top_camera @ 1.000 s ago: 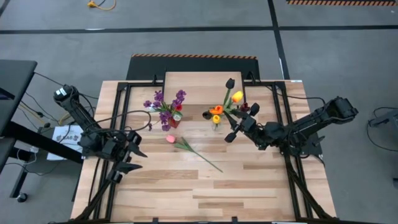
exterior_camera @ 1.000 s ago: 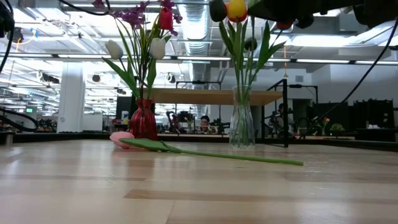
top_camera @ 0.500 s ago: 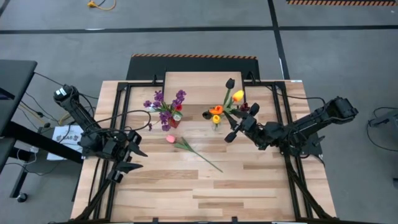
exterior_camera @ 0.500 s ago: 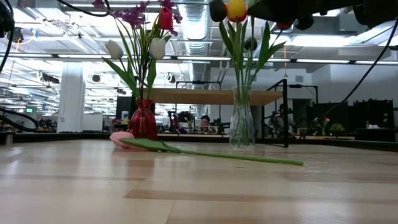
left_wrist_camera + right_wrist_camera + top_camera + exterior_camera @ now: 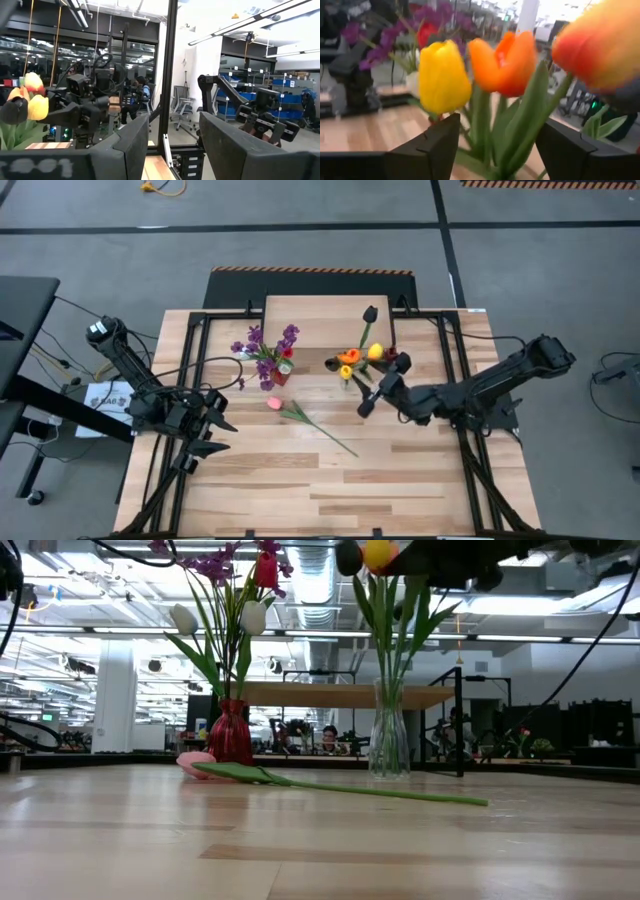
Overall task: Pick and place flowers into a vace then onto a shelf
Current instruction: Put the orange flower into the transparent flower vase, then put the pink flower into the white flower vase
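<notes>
Right claw (image 5: 362,397): fingers spread, empty, beside the clear glass vase (image 5: 389,743).
Left claw (image 5: 205,430): open, empty, bench's left edge.
Low view only: red vase (image 5: 230,735), round and shiny.

Pink tulip (image 5: 273,404) blocks table centre (image 5: 300,480); front boards clear

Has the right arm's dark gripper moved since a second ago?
Yes. The right gripper has opened and backed slightly away from the clear glass vase, toward the table's near edge.
</notes>
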Controlling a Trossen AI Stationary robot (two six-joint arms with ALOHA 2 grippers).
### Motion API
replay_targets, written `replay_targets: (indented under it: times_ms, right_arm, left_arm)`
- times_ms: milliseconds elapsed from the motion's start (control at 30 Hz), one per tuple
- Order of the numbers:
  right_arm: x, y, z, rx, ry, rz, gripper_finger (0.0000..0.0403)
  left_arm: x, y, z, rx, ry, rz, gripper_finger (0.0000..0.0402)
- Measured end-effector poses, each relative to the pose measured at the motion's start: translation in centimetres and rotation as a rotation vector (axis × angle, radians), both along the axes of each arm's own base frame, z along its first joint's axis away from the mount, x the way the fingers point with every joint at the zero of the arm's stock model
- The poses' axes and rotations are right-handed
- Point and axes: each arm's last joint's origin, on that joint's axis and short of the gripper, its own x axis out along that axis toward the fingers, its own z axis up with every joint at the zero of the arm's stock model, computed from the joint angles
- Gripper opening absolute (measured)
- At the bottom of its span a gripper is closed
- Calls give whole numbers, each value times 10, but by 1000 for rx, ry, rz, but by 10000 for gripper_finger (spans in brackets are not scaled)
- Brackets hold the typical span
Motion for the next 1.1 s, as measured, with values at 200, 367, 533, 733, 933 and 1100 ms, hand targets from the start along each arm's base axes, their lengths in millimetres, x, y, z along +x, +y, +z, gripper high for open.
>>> replay_targets:
  times_ms: [200,367,533,733,933,1100]
  right_arm:
    - [5,6,9,45,115,-5,246]
    - [4,7,15,54,213,-19,246]
    - [1,3,20,81,321,-54,246]
    - [-3,3,27,65,417,-47,246]
    - [-6,8,36,32,503,23,246]
    - [-9,16,46,10,540,81,246]
  left_arm:
    - [0,0,0,-10,4,-4,167]
    - [0,0,0,-8,6,-5,167]
    - [0,-1,-2,-3,17,-7,167]
    - [0,-1,-2,-5,19,-8,167]
    - [0,-1,-2,-8,20,-9,167]
    - [0,-1,-2,-8,20,-9,167]
